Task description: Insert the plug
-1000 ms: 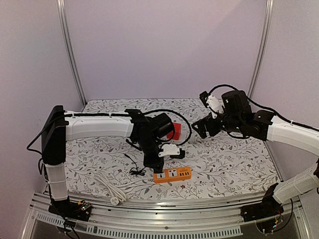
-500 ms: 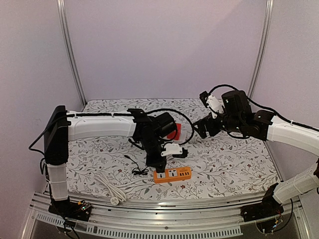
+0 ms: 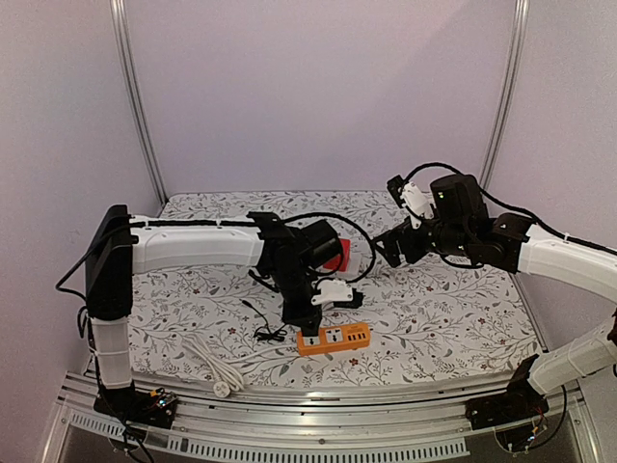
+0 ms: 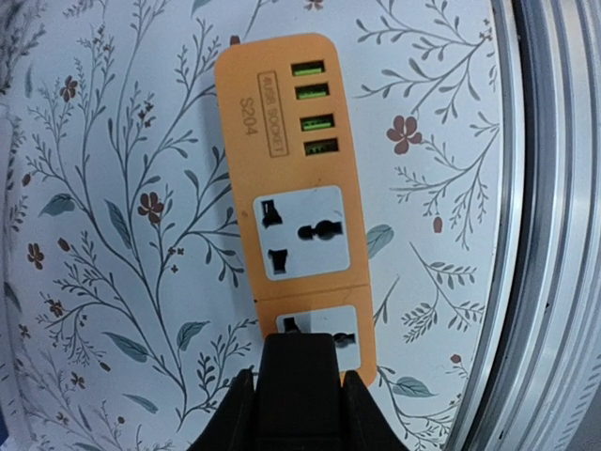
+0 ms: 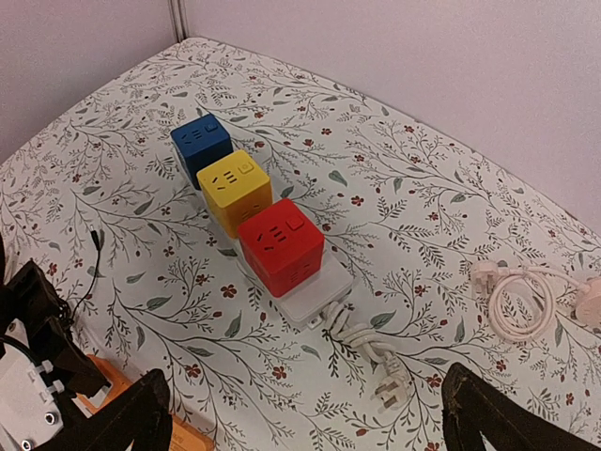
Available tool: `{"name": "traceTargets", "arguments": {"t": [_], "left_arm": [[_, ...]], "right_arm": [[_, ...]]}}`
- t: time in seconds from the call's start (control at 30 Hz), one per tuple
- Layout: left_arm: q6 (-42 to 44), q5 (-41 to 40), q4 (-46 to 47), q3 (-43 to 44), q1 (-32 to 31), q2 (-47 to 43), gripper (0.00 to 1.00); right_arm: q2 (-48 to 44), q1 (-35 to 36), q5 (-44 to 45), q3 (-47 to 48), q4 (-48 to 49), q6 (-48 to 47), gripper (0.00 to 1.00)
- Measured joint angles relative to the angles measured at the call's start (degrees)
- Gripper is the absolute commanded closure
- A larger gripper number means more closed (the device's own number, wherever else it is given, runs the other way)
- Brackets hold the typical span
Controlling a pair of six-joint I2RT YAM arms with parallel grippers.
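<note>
My left claw (image 4: pixel 299 418) pinches the black plug (image 4: pixel 299 362), nose over the lower socket of the orange power strip (image 4: pixel 282 141). Strip lies flat on the flowered table (image 4: pixel 113 235). Whether the plug is seated, I cannot tell. My right claw (image 5: pixel 310 423) is spread wide, above the cube strip (image 5: pixel 272 235).

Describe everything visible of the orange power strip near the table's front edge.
The orange power strip looks like smooth plastic, a rounded bar lying flat on the floral tablecloth beside a metal rail. One end carries four green USB ports and a label reading S204; then come two white socket panels. The black plug in the left gripper covers part of the nearer panel; contact cannot be told.
</note>
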Motion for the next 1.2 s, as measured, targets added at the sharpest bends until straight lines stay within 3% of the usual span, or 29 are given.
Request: {"name": "traceTargets", "arguments": {"t": [0.93, 0.97, 1.03, 1.13, 1.17, 1.2], "left_arm": [[-0.2, -3.0, 9.2, -7.4, -1.9, -0.4, 1.0], [-0.2, -3.0, 8.8, -7.1, -1.9, -0.2, 0.9], [0.0, -2.9, 8.3, -6.6, -1.9, -0.1, 0.55], [0.2, -2.3, 8.1, -6.1, -1.8, -0.5, 0.11], [0.2, -1.7, 7.5, -6.3, -1.9, 0.3, 0.01], [0.2, -1.4, 6.4, -6.5, -2.0, 1.2, 0.01]], "right_arm": [[-0.1, 0.0, 0.0, -0.1, 0.0, 0.0, 0.01], [-0.1, 0.0, 0.1, -0.1, 0.0, 0.0, 0.01], [-0.1, 0.0, 1.0, -0.1, 0.0, 0.0, 0.01], [-0.1, 0.0, 3.5, -0.1, -0.2, 0.1, 0.01], [-0.1, -0.3, 4.5, 0.0, -0.4, 0.2, 0.01], [-0.1, -0.7, 5.2, 0.0, -0.8, 0.3, 0.01]]}}
